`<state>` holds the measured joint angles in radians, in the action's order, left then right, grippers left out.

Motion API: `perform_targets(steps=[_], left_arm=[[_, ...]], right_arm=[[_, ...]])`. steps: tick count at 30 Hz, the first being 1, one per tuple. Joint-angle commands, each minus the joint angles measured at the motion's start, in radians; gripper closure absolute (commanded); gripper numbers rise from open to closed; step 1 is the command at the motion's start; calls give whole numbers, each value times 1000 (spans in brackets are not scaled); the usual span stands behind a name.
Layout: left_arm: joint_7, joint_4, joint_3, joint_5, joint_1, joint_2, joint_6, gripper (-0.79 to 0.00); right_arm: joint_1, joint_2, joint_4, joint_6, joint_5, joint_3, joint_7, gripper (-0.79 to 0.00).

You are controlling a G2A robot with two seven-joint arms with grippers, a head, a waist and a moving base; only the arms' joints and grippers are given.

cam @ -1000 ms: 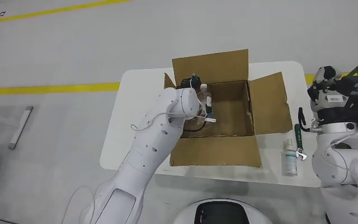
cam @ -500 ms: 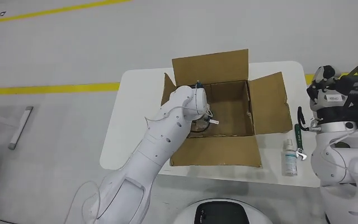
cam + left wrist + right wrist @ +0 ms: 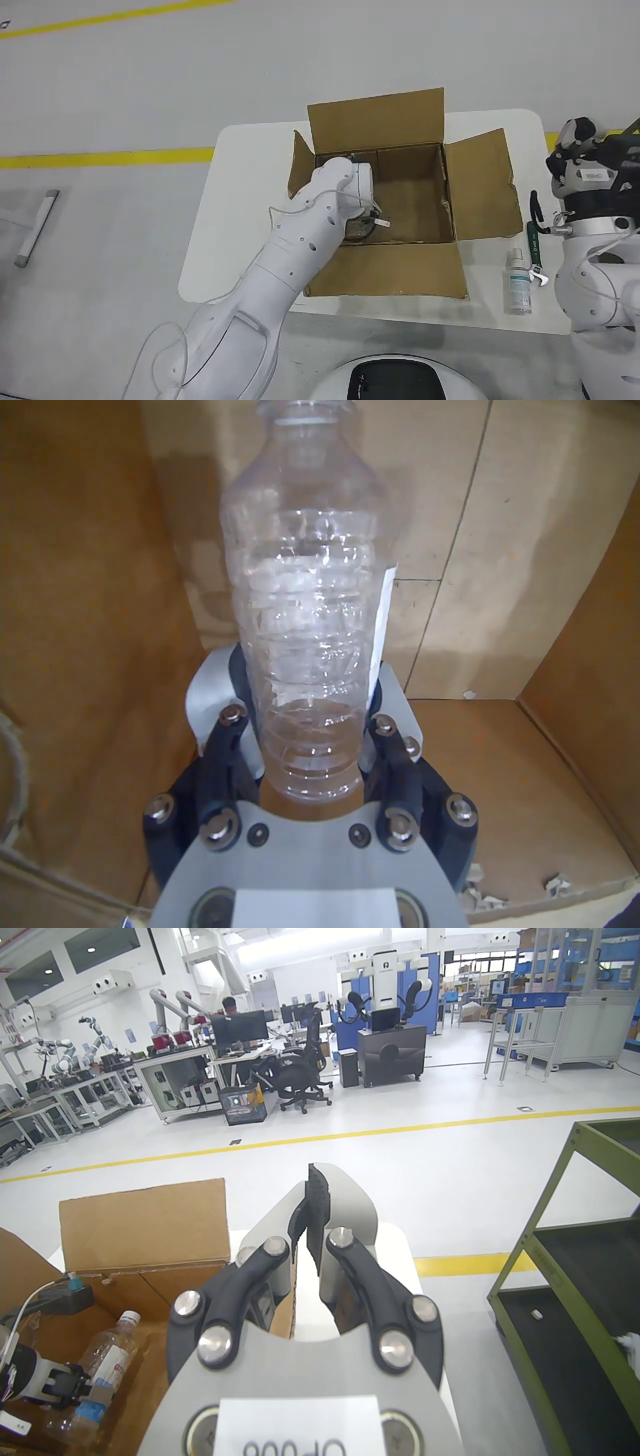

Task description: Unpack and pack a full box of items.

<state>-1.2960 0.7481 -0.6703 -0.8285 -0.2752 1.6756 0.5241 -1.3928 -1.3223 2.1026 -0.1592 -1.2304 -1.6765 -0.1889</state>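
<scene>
A clear plastic bottle (image 3: pixel 305 600) with a white label stands between the fingers of my left gripper (image 3: pixel 310 710), which is opening around its lower body. Bottle and gripper sit inside the open cardboard box (image 3: pixel 375 120), near its left wall, with the brown box walls (image 3: pixel 500 550) close around them. From above, the left arm's wrist (image 3: pixel 345 190) covers the gripper. In the right wrist view the same bottle (image 3: pixel 110 1358) lies tilted in the left gripper (image 3: pixel 75 1390). My right gripper (image 3: pixel 312 1208) is shut with nothing in it, held high at the table's right end.
A small white bottle (image 3: pixel 517 282) and a green-handled tool (image 3: pixel 535 250) lie on the white table (image 3: pixel 240 220), right of the box. A green cart (image 3: pixel 575 1278) stands beside the table on the right. Box flaps (image 3: pixel 480 185) spread outward.
My left arm has carried the bottle farther down into the box. The right arm has stayed where it was.
</scene>
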Motion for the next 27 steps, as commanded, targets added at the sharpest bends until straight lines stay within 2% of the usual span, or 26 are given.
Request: perform_targets(steps=[1,7,11,14,16,20,24,27], left_arm=[[-6,-11,8,-15,2,3,-6,-785],[-17,-11,-12,-5,15,6,-17,-785],[-7,66,-51,-6,13,-9,-49,-785],[7,159,-99,-12,-7,-31,-74,-785],[15,237,-132,-32,-31,-48,-90,-785],[34,455,-211,-107,-102,-89,-119,-785],[37,700,-281,-241,-205,-129,-139,-785],[12,836,-343,-303,-276,-150,-134,-785]], right_arm=[[-1,0,1,1,0,-1,0,0],[-19,1,16,11,15,-22,-12,0],[-40,6,32,34,47,-91,-47,0],[-60,14,31,83,31,-162,-108,0],[-75,21,25,131,28,-201,-176,0],[-112,31,15,210,10,-255,-288,0],[-169,35,29,244,5,-276,-343,0],[-229,34,42,256,3,-278,-373,0]])
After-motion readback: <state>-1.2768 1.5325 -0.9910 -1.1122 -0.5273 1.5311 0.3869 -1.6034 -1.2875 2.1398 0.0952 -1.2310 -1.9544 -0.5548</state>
